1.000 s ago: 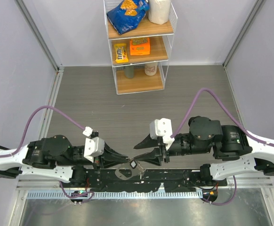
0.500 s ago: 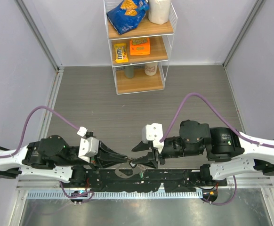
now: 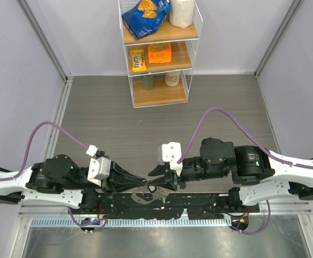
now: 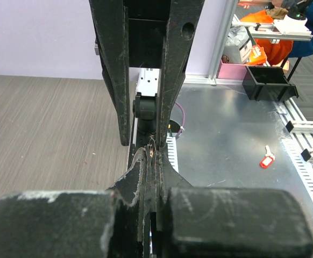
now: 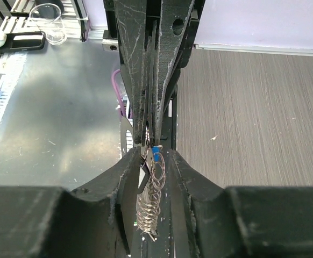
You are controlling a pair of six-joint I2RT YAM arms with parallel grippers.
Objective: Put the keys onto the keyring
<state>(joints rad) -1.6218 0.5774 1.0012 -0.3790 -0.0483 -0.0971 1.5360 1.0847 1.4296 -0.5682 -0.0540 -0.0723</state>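
Meeting tip to tip, the left pincer is pressed together on the thin grey keyring, whose loop hangs just below its tips. The right pincer pinches a black-headed key between its fingers, with the silver chain and a blue tag bunched beside the key.

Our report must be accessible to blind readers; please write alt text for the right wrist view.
The right hand has its two black fingers either side of the keyring, a coiled silver chain with a small blue tag. The left hand faces it, fingers closed. Metal plate left, grey wood-grain table right.
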